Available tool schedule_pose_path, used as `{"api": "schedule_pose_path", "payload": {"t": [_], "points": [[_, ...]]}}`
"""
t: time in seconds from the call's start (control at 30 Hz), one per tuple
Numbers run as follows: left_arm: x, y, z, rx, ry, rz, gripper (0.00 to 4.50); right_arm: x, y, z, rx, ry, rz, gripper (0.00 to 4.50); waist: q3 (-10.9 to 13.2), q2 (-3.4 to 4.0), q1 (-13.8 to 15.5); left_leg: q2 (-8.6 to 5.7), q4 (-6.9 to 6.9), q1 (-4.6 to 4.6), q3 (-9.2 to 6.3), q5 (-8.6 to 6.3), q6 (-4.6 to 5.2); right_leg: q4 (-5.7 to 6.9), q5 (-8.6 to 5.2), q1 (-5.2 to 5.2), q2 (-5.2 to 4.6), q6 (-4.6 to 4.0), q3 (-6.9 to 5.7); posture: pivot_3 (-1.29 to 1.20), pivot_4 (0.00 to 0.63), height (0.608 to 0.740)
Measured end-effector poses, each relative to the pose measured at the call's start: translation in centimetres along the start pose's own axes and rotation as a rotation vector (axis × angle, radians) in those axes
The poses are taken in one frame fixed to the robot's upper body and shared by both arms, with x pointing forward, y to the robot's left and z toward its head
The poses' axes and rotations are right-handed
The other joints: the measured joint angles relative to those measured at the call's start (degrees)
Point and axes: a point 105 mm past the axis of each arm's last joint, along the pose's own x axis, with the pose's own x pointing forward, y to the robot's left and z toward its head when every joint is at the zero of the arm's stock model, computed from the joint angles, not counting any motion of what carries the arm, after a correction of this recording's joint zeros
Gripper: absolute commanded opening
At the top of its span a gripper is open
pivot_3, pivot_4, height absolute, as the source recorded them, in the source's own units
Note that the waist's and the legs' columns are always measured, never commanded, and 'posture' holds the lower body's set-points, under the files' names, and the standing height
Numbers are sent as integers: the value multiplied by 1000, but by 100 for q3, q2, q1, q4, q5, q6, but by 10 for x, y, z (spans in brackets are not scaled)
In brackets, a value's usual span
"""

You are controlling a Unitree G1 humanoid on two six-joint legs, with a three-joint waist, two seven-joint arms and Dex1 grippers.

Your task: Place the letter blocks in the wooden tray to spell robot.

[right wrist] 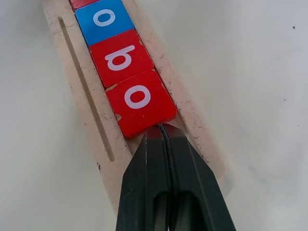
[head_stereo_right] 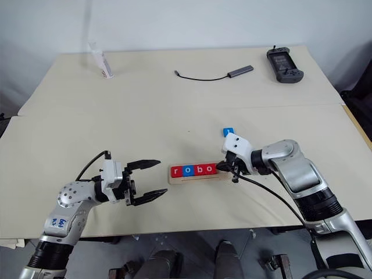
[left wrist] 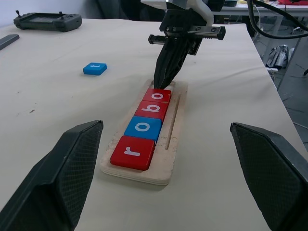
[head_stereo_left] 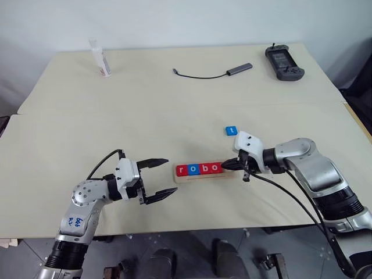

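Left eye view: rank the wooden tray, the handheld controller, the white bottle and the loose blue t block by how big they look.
1. Wooden tray, longest.
2. Controller, close behind though farther from the camera, so the order with the tray is unsure.
3. White bottle.
4. Blue t block, clearly smallest.

Wooden tray (right wrist: 192, 120): pale unfinished wood, matt, edges scuffed and speckled. Letter blocks (left wrist: 146, 129): smooth, slightly glossy plastic look; red "o" block (right wrist: 140, 103) chipped along one edge. Table (head_stereo_left: 174, 110): matt cream surface. Right gripper (right wrist: 166, 132) fingers: matt black plastic.
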Motion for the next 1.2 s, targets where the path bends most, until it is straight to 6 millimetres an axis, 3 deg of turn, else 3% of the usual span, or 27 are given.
{"api": "schedule_pose_path", "payload": {"t": [0.43, 0.53, 0.7, 0.8, 0.97, 1.2], "points": [[1, 2, 1, 6, -4, 5, 4500, -1, 15, -6, 29, 1, 40, 16, 0, 0, 8, 0, 0, 0, 0, 0, 0, 0, 0, 0, 0, 0, 0, 0, 150, 740], [2, 2, 2, 12, -7, -6, 4500, -12, 16, -11, 46, -10, 8, 16, 0, 0, 24, -3, 0, -2, 0, 0, 1, 0, 0, 0, -2, 0, 0, 0, 150, 740], [1, 5, 1, 15, -6, -16, 4500, -50, 11, -18, 71, -102, -113, 16, 0, 0, 134, -2, 0, 0, 2, -1, 2, -4, 0, 2, -1, 0, 0, 0, 150, 740], [1, 5, 1, 19, -4, -25, 4500, -70, 15, -25, 89, -171, -174, 597, 0, 0, 148, -2, 0, 0, 2, -1, 2, -3, 0, 3, -1, 0, 0, 0, 150, 740], [-6, 9, -4, 8, 18, -22, 4500, -108, 12, -50, 154, -282, -444, 2216, -1, -1, 152, -1, 0, 6, 5, -1, 3, 2, 0, 7, 1, 1, 2, 0, 150, 740], [-13, 23, -6, -16, 33, 41, 4500, -121, 26, -90, 202, -352, -651, 4485, -1, 0, 114, 1, -1, 22, 22, -2, 2, 11, 1, 11, 3, 1, 13, 0, 150, 740]]}}
